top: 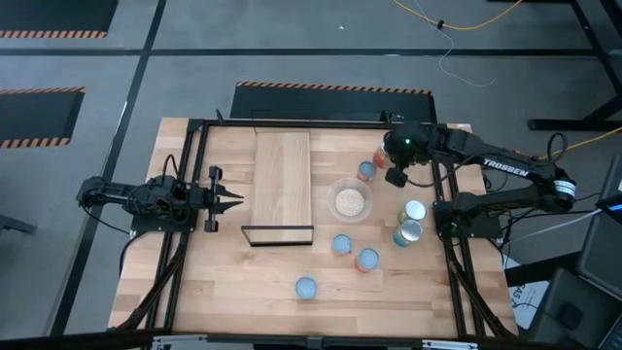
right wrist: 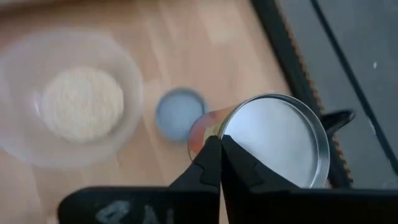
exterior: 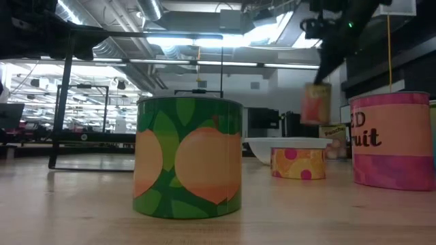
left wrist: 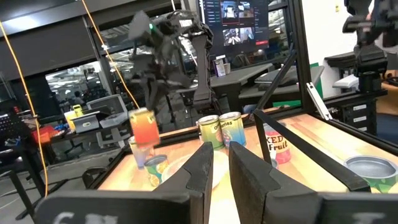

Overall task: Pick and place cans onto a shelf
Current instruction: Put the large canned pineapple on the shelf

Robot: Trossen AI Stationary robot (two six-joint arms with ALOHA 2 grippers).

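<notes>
My right gripper (top: 396, 177) (right wrist: 221, 148) is shut on an orange-labelled can (left wrist: 144, 127) (exterior: 315, 103) with a silver top (right wrist: 277, 140), held in the air near the table's far right. Straight below it a blue-topped can (right wrist: 179, 114) (top: 366, 171) stands on the table beside the clear bowl (top: 350, 201). The shelf (top: 283, 180), a light-wood board with a thin black frame at its near end, lies left of the bowl. My left gripper (top: 228, 202) (left wrist: 221, 168) waits open at the table's left, touching nothing. My right gripper pinches the top rim (right wrist: 231, 129) of the can between its two fingers, which stand almost together. The fingers slant down onto it from above. The can hangs below them, slightly tilted and lifted clear of the table.
Two cans (top: 412, 220) stand close together at the right edge. Two more (top: 355, 252) stand near the bowl's front, and a green one (top: 306, 286) (exterior: 189, 156) stands by the near edge. The black frame rails (top: 194, 175) run along the table's sides.
</notes>
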